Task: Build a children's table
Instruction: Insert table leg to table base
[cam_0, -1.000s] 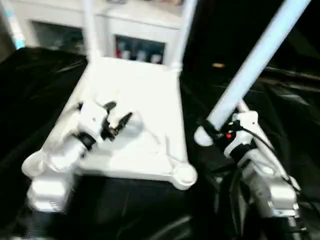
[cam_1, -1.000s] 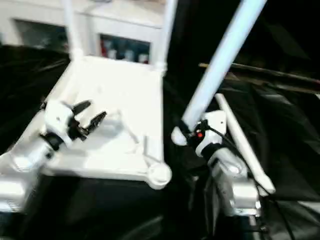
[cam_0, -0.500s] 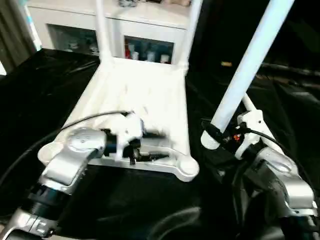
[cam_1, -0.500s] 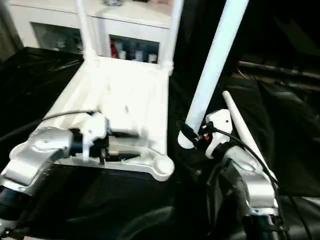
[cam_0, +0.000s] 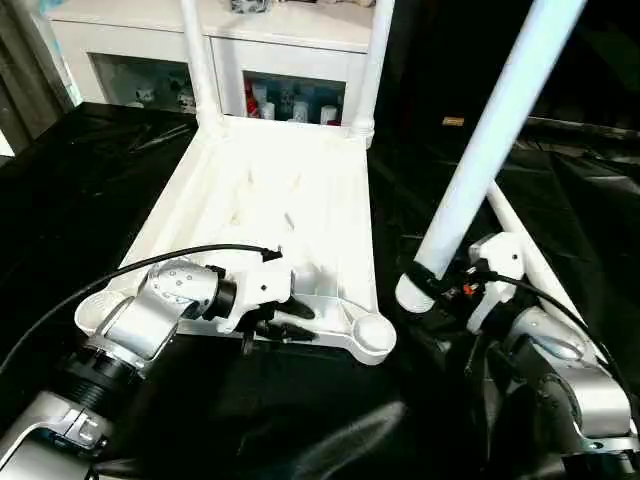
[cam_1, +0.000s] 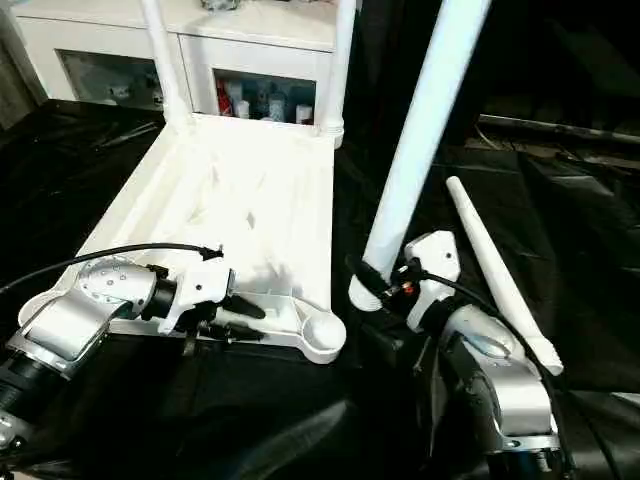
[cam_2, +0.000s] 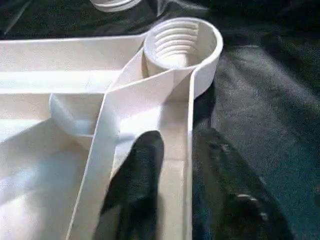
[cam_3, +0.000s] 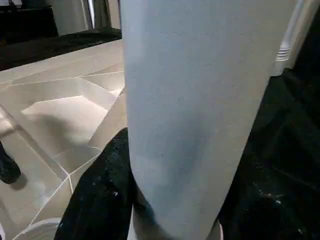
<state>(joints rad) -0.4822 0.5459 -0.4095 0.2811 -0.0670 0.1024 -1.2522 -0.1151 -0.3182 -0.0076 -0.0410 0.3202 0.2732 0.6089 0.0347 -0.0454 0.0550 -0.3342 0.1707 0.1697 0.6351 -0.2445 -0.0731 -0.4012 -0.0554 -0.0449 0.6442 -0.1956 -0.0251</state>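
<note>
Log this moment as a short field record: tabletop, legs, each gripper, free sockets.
tabletop: white plastic rectangular tabletop, ribbed underside up, on the black-draped work table
fitted legs: two white tube legs upright in the far corner sockets
held leg: long white tapered tube leg, tilted, in the right gripper
loose leg: fourth white leg lying on the drape
left gripper: jaws straddle the tabletop's near rim
free socket: round near-right corner socket, empty

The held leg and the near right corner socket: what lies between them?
Only bare black cloth between held leg and socket, seen in the left eye view.
</note>
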